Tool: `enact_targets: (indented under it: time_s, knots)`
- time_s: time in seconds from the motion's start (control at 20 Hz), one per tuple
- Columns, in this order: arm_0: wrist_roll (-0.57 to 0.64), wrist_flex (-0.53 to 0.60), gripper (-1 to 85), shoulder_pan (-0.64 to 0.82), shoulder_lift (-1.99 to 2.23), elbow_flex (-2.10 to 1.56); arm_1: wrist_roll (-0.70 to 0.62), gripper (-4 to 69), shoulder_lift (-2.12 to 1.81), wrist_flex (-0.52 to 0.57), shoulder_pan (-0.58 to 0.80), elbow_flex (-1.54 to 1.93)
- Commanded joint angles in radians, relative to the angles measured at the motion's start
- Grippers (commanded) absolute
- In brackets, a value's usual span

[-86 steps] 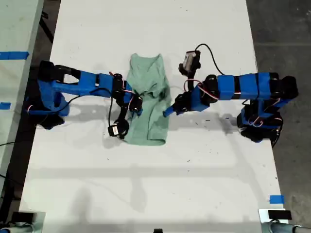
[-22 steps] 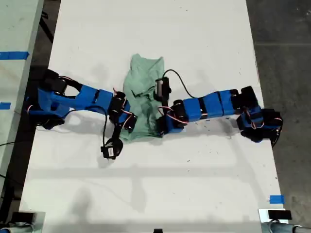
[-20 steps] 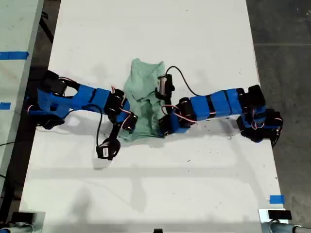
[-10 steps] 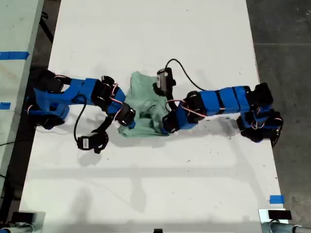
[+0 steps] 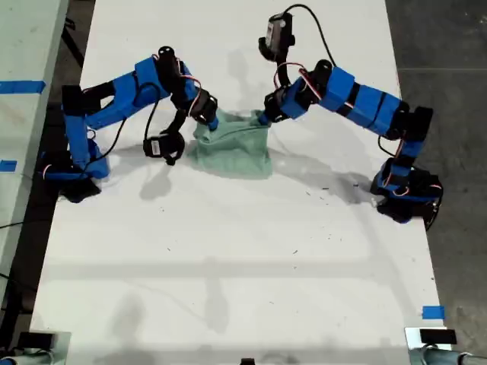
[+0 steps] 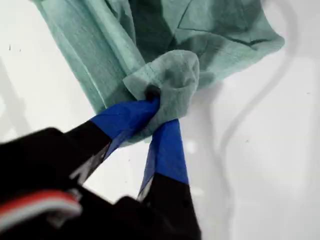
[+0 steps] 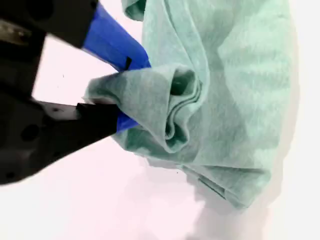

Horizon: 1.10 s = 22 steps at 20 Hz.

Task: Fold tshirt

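- The tshirt [image 5: 232, 144] lies bunched on the white table [image 5: 228, 266], hanging between both arms.
- My first gripper [image 6: 155, 117] pinches one corner of the tshirt tight.
- My second gripper [image 7: 122, 92] pinches another corner of the tshirt tight.

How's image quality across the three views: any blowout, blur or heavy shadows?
Exterior view: sharp, evenly lit; soft arm shadows on the white table. First wrist view: table nearly blown out; the t-shirt pinched in my first gripper is sharp, the gripper body close to the lens blurred. Second wrist view: table washed to pinkish white; t-shirt weave crisp, the dark body of my second gripper soft.
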State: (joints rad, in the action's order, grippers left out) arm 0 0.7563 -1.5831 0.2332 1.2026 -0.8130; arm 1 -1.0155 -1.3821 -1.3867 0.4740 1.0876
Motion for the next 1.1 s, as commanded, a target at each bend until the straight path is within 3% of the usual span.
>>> enact_targets:
  time_s: [0.0, 0.15, 0.2, 0.25, 0.35, 0.45, 0.7, 0.85, 0.95, 1.05]
  knots:
    - [0.069, 0.104, 0.0, 0.117, 0.008, -0.058, -0.072, -1.5, -0.092, 0.144, 0.074, 0.114]
    - [0.095, 0.221, 1.7, 0.232, -0.181, -0.066, -0.092, 1.1, -0.063, 0.402, 0.146, 0.347]
    - [0.08, 0.238, 14.9, 0.281, -0.256, -0.049, -0.072, 12.6, -0.017, 0.437, 0.175, 0.374]
    - [0.048, 0.204, 22.1, 0.328, -0.337, 0.011, -0.055, 23.0, 0.037, 0.442, 0.196, 0.371]
    - [0.025, 0.144, 29.2, 0.4, -0.371, 0.038, -0.041, 36.3, 0.058, 0.41, 0.209, 0.379]
    - [0.031, 0.083, 35.2, 0.425, -0.276, 0.031, -0.021, 35.5, -0.031, 0.383, 0.213, 0.419]
    - [0.044, -0.054, 30.3, 0.383, 0.11, 0.014, 0.011, 29.8, -0.396, 0.19, 0.209, 0.456]
    - [0.037, -0.087, 27.2, 0.305, 0.333, -0.104, 0.075, 24.8, -0.672, 0.13, 0.164, 0.583]
    - [0.003, 0.006, 19.5, 0.221, 0.538, -0.345, 0.158, 13.3, -0.861, 0.115, 0.133, 0.726]
    - [-0.032, 0.225, 5.3, 0.12, 0.816, -0.736, 0.276, 4.7, -1.042, 0.118, 0.098, 0.897]
